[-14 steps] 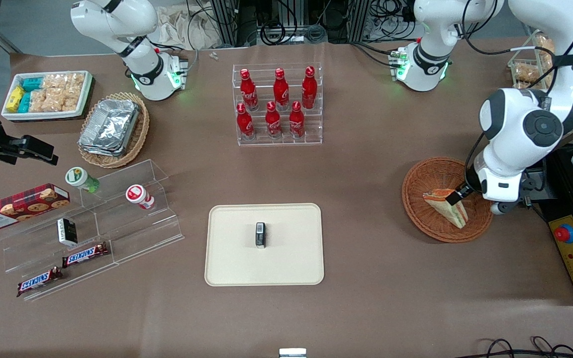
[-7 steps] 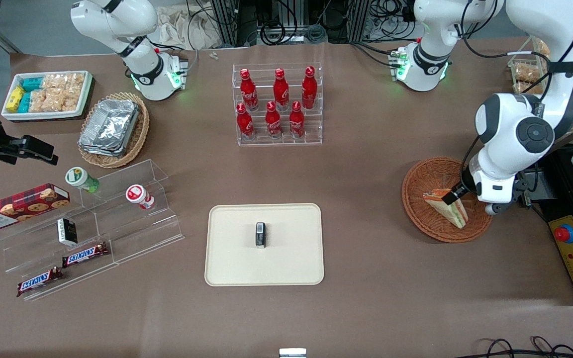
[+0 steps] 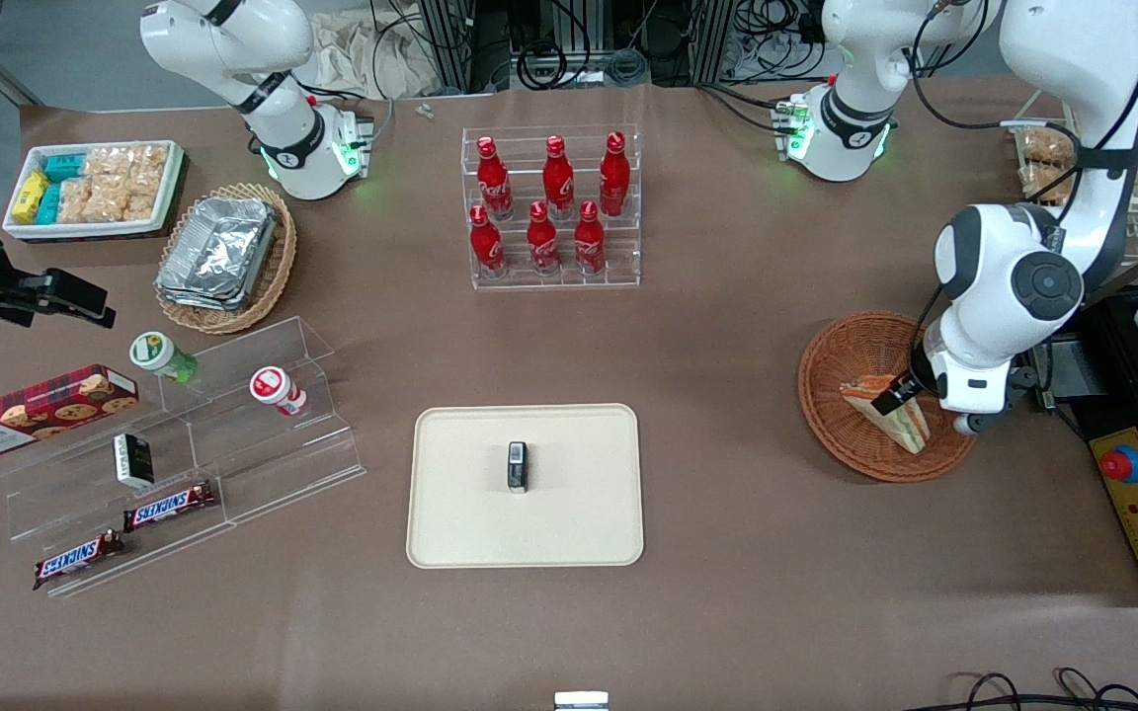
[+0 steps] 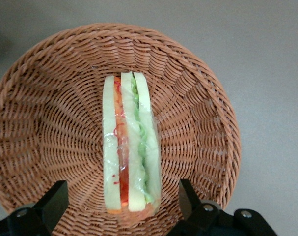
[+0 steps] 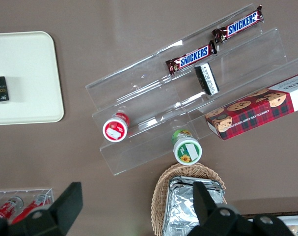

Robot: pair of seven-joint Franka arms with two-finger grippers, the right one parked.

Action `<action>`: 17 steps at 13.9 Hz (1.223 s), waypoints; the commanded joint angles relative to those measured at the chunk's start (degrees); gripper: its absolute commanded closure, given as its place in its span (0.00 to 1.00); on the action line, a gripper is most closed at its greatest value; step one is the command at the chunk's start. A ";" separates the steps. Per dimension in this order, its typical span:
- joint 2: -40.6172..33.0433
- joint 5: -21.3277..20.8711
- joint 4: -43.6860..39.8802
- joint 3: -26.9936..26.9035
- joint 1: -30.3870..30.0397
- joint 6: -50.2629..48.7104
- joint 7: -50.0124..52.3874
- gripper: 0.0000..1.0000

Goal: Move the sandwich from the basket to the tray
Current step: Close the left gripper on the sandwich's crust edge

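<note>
1. The clear-wrapped triangular wedge sandwich (image 4: 130,147) stands on edge in the round reddish-brown wicker basket (image 4: 198,123); it is probably light, squashy and slippery, so grip the bread faces gently.
2. The gripper (image 4: 120,204) straddles it, spread open, not touching.
3. Since a second ago, the arm has dropped lower.

From above and in front we overlook the whole table; our left wrist camera looks down closely between spread fingers (image 4: 50,204) at the basket (image 4: 198,123), shared with the front view.
</note>
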State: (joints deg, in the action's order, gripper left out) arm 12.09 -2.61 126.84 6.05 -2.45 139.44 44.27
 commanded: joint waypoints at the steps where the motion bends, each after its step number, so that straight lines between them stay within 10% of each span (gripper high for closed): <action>1: 1.35 -1.25 0.96 0.28 -0.28 3.20 3.02 0.00; 8: 4.43 -1.25 0.69 0.28 0.07 6.45 8.99 0.01; 9: 4.70 -1.25 0.69 0.28 0.25 6.63 9.00 0.10; 13: 4.61 -1.25 0.61 0.28 0.16 6.54 9.17 0.97; 17: 3.56 -1.25 0.08 0.28 0.16 5.32 8.91 1.00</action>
State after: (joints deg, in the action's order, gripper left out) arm 16.97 -2.65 126.67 6.18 -2.31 144.34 51.12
